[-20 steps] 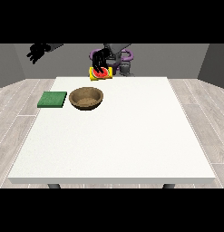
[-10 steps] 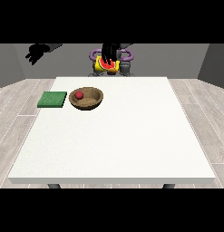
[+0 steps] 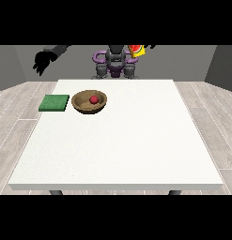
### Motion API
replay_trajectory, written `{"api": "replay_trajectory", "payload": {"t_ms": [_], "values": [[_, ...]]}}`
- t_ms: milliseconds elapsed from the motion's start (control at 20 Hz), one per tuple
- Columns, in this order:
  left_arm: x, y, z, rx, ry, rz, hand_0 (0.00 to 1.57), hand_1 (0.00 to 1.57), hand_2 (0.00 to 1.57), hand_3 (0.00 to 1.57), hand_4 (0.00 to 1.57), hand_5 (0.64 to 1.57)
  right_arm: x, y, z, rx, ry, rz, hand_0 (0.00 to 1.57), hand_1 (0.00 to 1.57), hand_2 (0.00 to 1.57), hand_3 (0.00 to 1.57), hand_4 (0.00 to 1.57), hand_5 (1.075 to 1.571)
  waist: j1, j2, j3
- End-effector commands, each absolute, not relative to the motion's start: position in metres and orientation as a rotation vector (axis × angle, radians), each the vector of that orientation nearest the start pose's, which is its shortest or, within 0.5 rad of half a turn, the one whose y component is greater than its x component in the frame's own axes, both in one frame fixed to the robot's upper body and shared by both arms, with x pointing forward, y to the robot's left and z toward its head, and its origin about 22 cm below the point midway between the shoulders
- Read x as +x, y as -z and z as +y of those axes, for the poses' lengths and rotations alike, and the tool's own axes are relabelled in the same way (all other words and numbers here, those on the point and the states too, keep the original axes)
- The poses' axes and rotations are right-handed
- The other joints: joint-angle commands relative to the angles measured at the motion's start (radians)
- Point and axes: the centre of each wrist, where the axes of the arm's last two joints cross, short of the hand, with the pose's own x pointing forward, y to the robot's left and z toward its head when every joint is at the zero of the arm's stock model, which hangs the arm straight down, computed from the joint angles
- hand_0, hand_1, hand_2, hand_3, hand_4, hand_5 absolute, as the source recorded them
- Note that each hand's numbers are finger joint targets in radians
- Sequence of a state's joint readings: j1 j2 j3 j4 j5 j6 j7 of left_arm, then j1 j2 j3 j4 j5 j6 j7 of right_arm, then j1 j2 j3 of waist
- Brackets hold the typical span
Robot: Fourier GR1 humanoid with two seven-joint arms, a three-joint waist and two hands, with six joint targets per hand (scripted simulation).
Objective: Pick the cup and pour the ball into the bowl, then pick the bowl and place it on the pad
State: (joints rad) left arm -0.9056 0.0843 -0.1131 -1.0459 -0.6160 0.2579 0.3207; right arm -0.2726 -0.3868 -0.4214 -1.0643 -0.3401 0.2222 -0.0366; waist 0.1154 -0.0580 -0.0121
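The brown bowl [image 3: 89,101] stands on the white table [image 3: 122,145] at the far left, and the red ball [image 3: 93,100] lies inside it. Just left of the bowl, the green pad [image 3: 54,102] lies flat. The yellow and red cup [image 3: 136,50] hangs tilted high in the air beside the robot's torso, well to the right of the bowl. The hand at the view's right [image 3: 149,46] holds it and is mostly cut off at the top. The hand at the view's left [image 3: 41,62] is raised beyond the table's left far corner with relaxed fingers, holding nothing.
The robot's torso [image 3: 115,65] stands behind the table's far edge. The table's middle, front and right side are bare white surface. Grey plank floor surrounds the table.
The ball has dropped from the cup into the bowl. The cup then rose and moved to the view's right, away from the bowl. The hand at the view's left stayed raised.
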Motion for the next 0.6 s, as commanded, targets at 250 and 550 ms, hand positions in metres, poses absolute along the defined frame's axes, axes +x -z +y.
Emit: {"api": "replay_trajectory", "payload": {"t_ms": [250,550], "values": [[0.412,-0.21,0.216,0.06,0.232,-1.868,0.0,0.0,0.0,0.0,1.06,1.566,0.282,0.018,-0.388,-0.102,0.386,-1.536,0.0,0.0,0.0,0.0,0.72,1.566,0.123,0.118,0.0102],[0.403,-0.239,0.292,0.009,0.251,-1.899,0.0,0.0,0.0,0.0,1.05,1.555,0.275,0.051,-0.377,-0.08,0.445,-1.554,0.0,0.0,0.0,0.0,0.74,1.567,0.145,0.199,0.0129]]}}
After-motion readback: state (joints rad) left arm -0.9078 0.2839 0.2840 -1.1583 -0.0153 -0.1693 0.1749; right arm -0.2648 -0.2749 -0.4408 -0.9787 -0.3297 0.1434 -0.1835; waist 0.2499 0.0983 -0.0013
